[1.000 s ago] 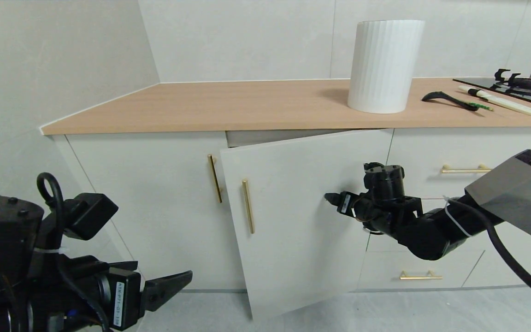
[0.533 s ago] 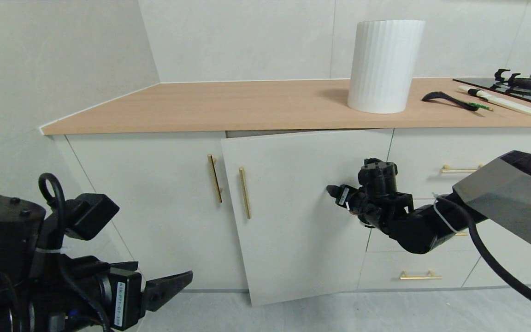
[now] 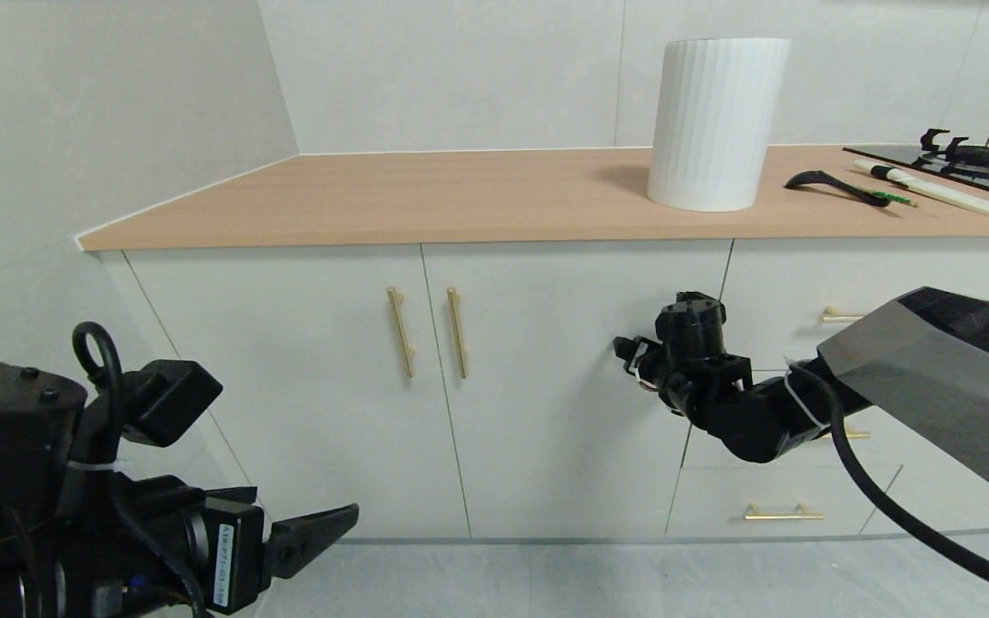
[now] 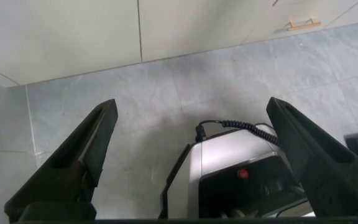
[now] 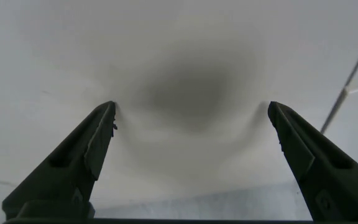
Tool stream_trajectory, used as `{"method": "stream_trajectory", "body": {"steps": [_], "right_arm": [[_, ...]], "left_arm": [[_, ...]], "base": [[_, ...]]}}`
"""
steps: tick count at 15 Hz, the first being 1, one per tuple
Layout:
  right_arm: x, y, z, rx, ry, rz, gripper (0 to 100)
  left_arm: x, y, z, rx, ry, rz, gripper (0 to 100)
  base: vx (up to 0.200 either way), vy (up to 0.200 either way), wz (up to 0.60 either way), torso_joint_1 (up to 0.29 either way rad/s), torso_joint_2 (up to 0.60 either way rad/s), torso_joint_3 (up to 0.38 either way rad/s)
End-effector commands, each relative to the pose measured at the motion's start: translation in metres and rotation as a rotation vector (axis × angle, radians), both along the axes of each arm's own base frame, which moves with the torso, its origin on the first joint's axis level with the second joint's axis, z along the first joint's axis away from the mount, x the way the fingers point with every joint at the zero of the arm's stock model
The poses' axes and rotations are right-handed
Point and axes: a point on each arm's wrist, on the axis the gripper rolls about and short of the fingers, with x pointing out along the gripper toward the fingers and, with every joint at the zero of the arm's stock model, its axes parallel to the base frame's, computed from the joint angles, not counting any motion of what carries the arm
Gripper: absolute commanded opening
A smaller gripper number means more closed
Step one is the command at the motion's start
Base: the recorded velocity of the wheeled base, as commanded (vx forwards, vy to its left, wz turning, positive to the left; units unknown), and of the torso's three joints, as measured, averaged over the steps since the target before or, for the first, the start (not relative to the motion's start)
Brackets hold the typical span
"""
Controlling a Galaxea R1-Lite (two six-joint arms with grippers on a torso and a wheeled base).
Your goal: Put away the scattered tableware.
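Observation:
On the wooden countertop [image 3: 426,197] at the far right lie a black spoon [image 3: 834,185] and a long white utensil [image 3: 932,187] with a thin green one beside it. My right gripper [image 3: 629,355] is open, and its fingertips rest against the flat white cabinet door [image 3: 563,386], which sits flush with its neighbours. In the right wrist view the right gripper [image 5: 191,109] has both fingertips on the door panel [image 5: 185,50]. My left gripper [image 3: 314,528] hangs low at the left, open and holding nothing, over the grey floor [image 4: 166,93].
A tall white ribbed container [image 3: 712,120] stands on the counter beside the utensils. A black gas hob [image 3: 984,159] is at the far right. Gold handles [image 3: 458,333] mark the cabinet doors, and drawers [image 3: 864,292] lie to the right.
My right gripper has pushed the cabinet door from ajar to fully closed, moving forward. The left arm has stayed put.

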Motion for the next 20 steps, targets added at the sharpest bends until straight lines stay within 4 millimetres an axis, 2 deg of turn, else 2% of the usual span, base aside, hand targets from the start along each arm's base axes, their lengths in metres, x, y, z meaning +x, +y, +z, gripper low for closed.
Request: {"method": "stream_trajectory", "body": {"steps": [1,5,7,10,11,13,14,17,19,20], "right_arm": [[0.004,-0.003,-0.004,-0.002,0.001,-0.015,100],[-0.005,-0.002,0.002,0.0,0.005,0.004,100],[-0.027,0.001,0.012,0.005,0.027,0.074,100],[-0.079,-0.013,0.03,0.067,0.109,0.359,100],[-0.086,-0.016,0.038,0.079,0.105,0.415,100],[-0.093,-0.02,0.045,0.039,0.079,0.388,100],[-0.103,-0.027,0.053,-0.005,0.058,0.366,100],[-0.147,-0.053,0.098,-0.064,-0.07,0.325,100],[-0.183,-0.086,0.132,-0.133,-0.195,0.18,100],[-0.211,-0.105,0.143,-0.184,-0.25,0.148,100]], "left_arm": [[0.0,0.0,0.0,0.0,0.001,0.0,100],[0.0,0.0,0.0,0.0,0.001,0.0,100],[0.0,0.0,0.0,0.001,0.0,0.001,100],[0.0,0.0,0.0,0.001,0.0,0.001,100],[0.0,0.0,0.0,0.0,-0.003,0.001,100],[-0.001,0.001,0.002,-0.004,-0.011,0.003,100],[-0.004,0.003,0.005,-0.011,-0.032,0.007,100],[-0.017,0.017,0.022,-0.037,-0.187,0.02,100],[-0.032,0.035,0.033,-0.01,-0.319,0.052,100],[-0.041,0.045,0.035,0.026,-0.371,0.079,100]], "base": [[0.0,0.0,0.0,0.0,0.0,0.0],[0.0,0.0,0.0,0.0,0.0,0.0],[0.0,0.0,0.0,0.0,0.0,0.0],[0.0,0.0,0.0,0.0,0.0,0.0],[0.0,0.0,0.0,0.0,0.0,0.0],[0.0,0.0,0.0,0.0,0.0,0.0],[0.0,0.0,0.0,0.0,0.0,0.0],[0.0,0.0,0.0,0.0,0.0,0.0],[0.0,0.0,0.0,0.0,0.0,0.0],[0.0,0.0,0.0,0.0,0.0,0.0]]}}
